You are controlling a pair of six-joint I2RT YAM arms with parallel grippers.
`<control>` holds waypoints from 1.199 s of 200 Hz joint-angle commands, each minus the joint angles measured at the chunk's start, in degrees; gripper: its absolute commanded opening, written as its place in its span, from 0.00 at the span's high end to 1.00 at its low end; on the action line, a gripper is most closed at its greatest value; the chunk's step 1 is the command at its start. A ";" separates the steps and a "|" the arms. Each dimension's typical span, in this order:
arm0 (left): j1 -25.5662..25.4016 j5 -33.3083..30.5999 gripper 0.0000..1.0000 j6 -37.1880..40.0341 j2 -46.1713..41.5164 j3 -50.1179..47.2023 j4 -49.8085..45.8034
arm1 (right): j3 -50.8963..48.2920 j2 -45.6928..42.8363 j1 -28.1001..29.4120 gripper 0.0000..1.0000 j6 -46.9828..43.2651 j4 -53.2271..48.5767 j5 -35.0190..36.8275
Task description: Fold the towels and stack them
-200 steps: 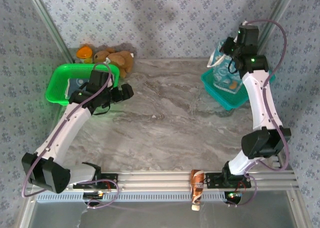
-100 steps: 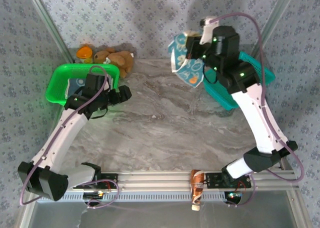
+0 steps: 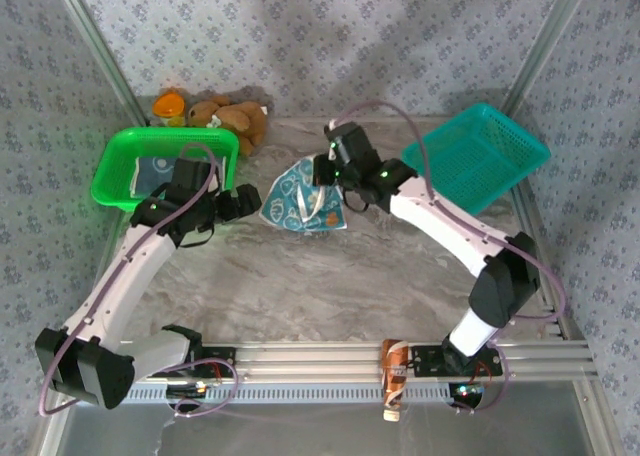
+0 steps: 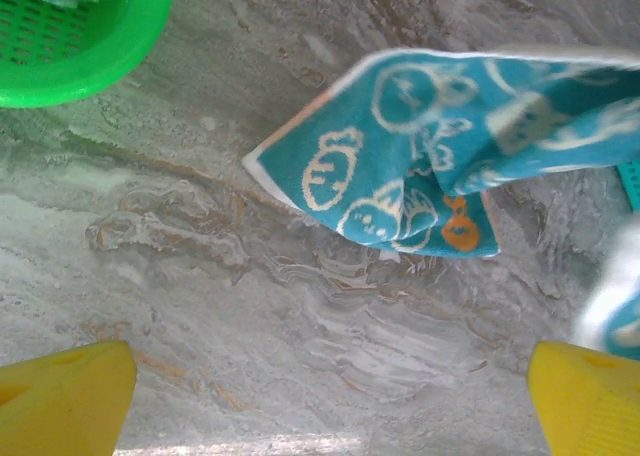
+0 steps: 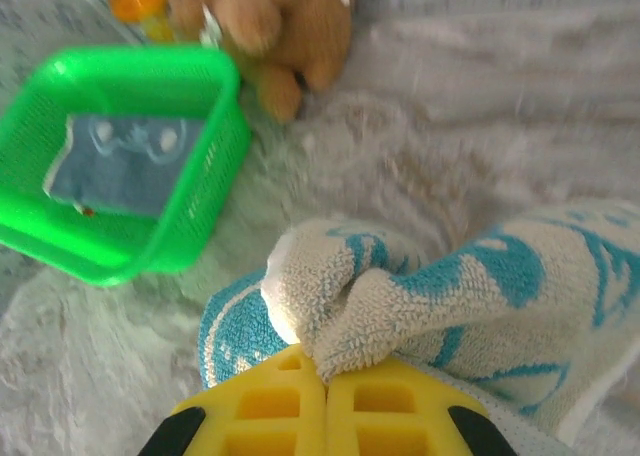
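Overhead, the green basket (image 3: 118, 191) sat at the upper left of the frame with a blue-grey towel (image 3: 152, 168) lying flat on its floor; the right wrist view showed the same towel (image 5: 125, 166) inside that basket (image 5: 205, 211). The teal basket (image 3: 475, 156) stood at the upper right, well apart from it. Between them, near the middle of the marble table (image 3: 330, 276), the right gripper (image 3: 322, 181) had its jaws pressed together on a bunched fold of the teal towel (image 3: 298, 201), which hung down from it, crumpled. The left gripper (image 3: 245, 202) hovered just beside that towel with its jaws spread wide, nothing between them. A brown plush toy (image 3: 232, 119) lay behind the green basket.
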 commanded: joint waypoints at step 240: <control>-34.17 -17.49 0.47 -21.62 2.55 -24.36 14.43 | -33.01 -8.75 -2.89 0.54 5.85 1.80 -8.39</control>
